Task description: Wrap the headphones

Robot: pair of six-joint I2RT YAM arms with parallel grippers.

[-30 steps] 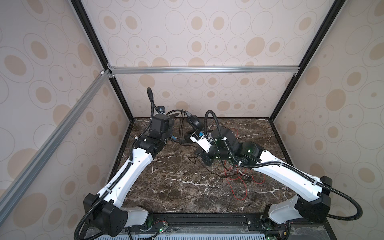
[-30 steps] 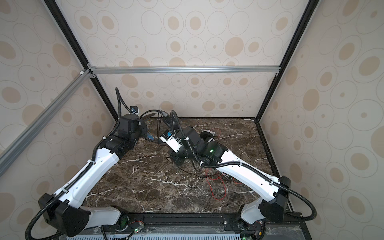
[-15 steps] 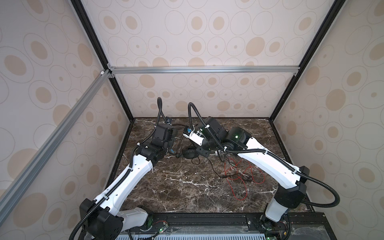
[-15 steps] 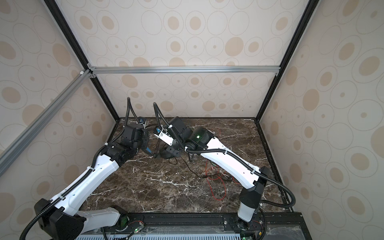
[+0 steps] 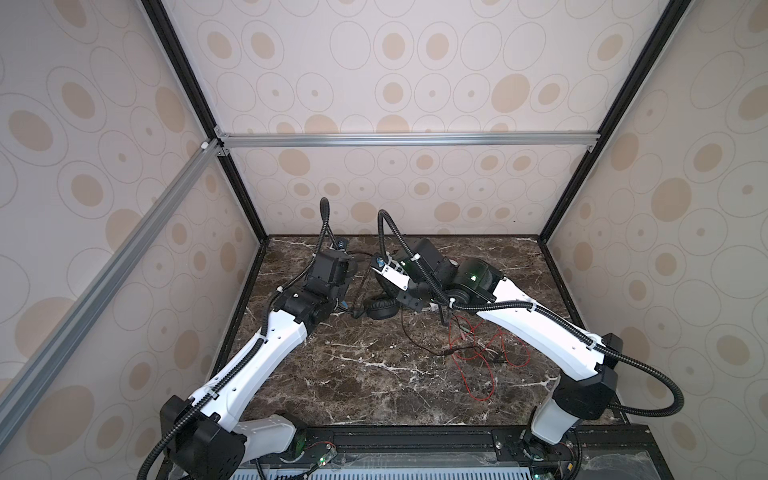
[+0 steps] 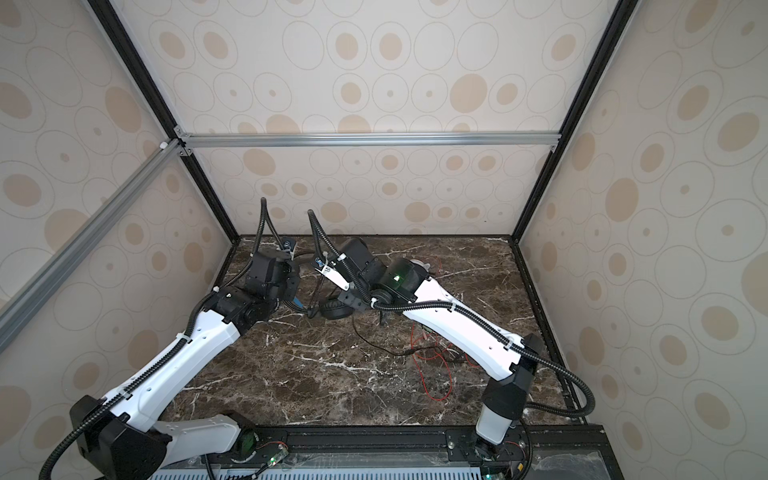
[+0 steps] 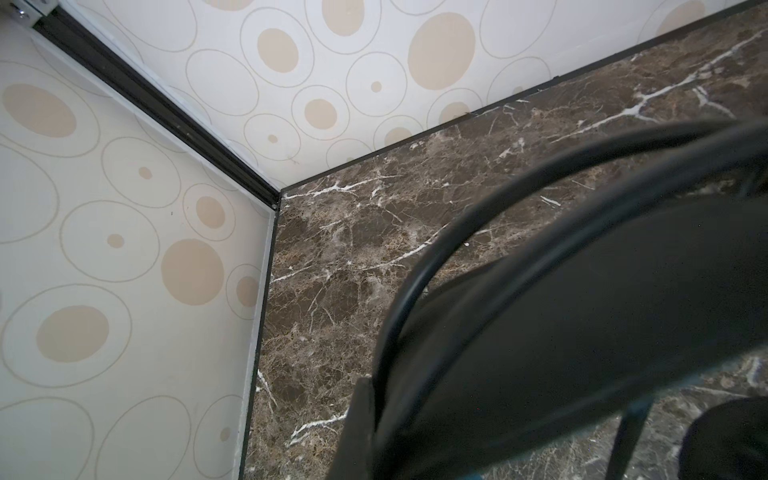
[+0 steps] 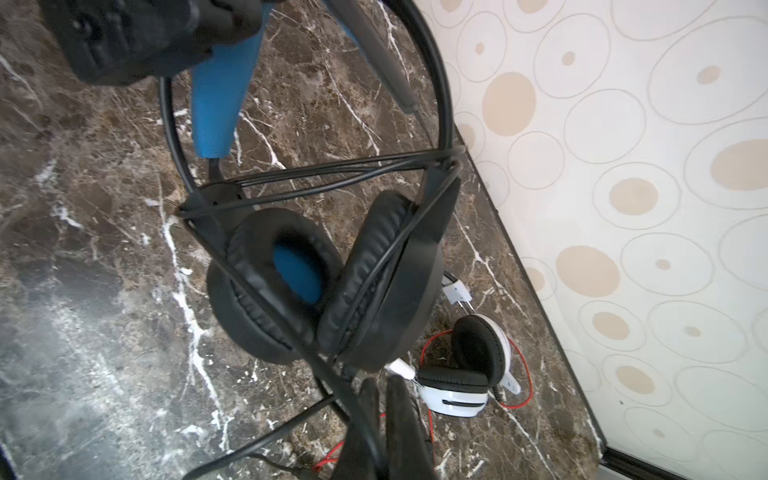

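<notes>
The black headphones (image 8: 328,282) stand with their ear cups (image 5: 379,309) low by the table at the back left. My left gripper (image 8: 158,37) is shut on their blue-lined headband (image 8: 220,108), which fills the left wrist view (image 7: 582,311). Several turns of the black cord (image 8: 332,174) cross the headband just above the cups. My right gripper (image 8: 380,415) is shut on that cord close below the cups. The white headphones (image 8: 469,374) lie beyond, near the back wall, and their red cord (image 5: 478,357) is loose on the table.
The back wall (image 8: 623,208) and the left back corner (image 7: 274,199) are close to both grippers. A loose end of black cord (image 5: 419,345) trails over the marble table (image 5: 374,395) toward the red cord. Both arms meet at the back left.
My right arm has swung back and left with the cord, now close beside the black headphones. My left gripper has come down and slightly right with the headband.
</notes>
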